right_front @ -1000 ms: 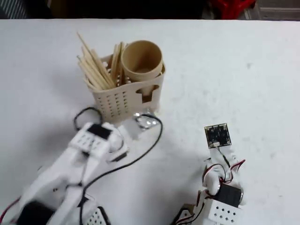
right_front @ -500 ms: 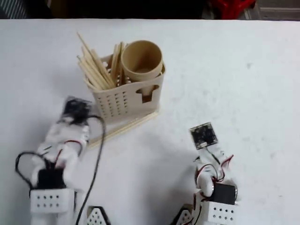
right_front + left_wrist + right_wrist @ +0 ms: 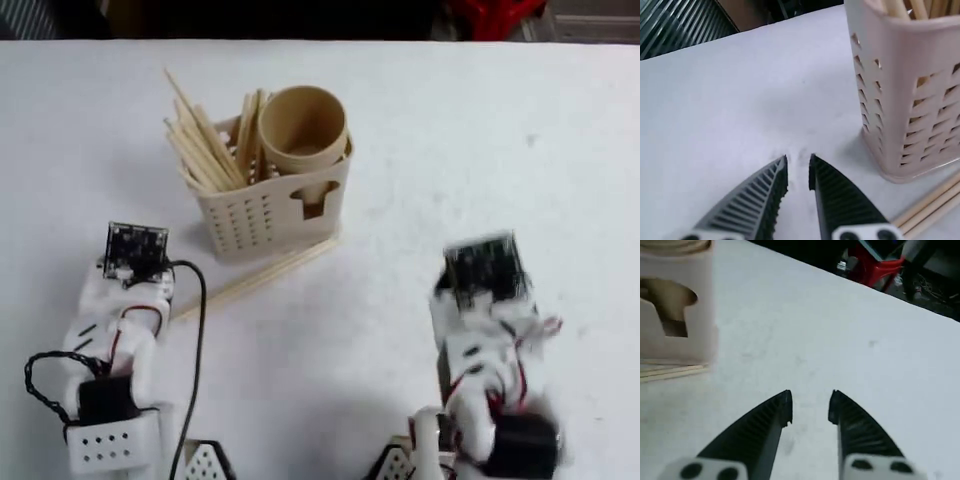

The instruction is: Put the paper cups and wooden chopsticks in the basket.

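Basket [image 3: 262, 215] almost packed, a few loose chopsticks [image 3: 255, 278] left out

On the big white table [image 3: 450, 130] the basket stands upright, and the two arms sit on the near side of it, the left arm [image 3: 115, 340] and the right arm [image 3: 485, 350] well apart from each other. The left gripper [image 3: 797, 162] hangs low over the table near the basket, its fingers just a little apart with nothing between them. The right gripper [image 3: 810, 400] is spread wider and is empty too. The paper cups [image 3: 303, 125] sit stacked inside the basket, and a big bunch of chopsticks [image 3: 200, 145] leans out of the other part of it. So most of the job looks done. What is left, I think, is the few loose chopsticks lying flat on the table, right against the foot of the basket on the arms' side.
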Robot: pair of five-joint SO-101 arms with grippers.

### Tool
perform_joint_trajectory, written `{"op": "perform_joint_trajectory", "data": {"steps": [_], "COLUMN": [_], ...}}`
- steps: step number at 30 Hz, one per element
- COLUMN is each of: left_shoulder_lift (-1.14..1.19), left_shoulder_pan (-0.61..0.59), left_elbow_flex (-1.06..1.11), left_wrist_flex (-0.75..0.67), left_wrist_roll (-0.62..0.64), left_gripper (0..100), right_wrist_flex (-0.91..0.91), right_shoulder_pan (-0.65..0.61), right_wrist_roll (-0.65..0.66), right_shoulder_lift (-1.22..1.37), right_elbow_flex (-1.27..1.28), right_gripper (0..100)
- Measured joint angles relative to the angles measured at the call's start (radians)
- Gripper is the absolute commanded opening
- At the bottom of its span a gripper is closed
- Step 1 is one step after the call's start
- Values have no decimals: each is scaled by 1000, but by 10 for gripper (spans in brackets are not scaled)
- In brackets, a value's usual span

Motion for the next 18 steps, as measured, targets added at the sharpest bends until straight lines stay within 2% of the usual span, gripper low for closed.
{"op": "perform_joint_trajectory", "data": {"steps": [5,9,14,18], "left_shoulder_lift": [0,0,0,0], "left_shoulder_pan": [0,0,0,0], "left_elbow_flex": [0,0,0,0], "left_wrist_flex": [-2,-2,-2,-2], "left_wrist_roll": [0,0,0,0], "left_gripper": [93,93,94,94], "right_wrist_flex": [114,245,374,396], "right_shoulder_pan": [-227,-365,-420,-431], "right_wrist_roll": [-32,-95,-213,-293], "right_shoulder_lift": [586,974,1323,1557], "right_elbow_flex": [-460,-908,-1473,-1804], "right_gripper": [259,272,272,272]}}
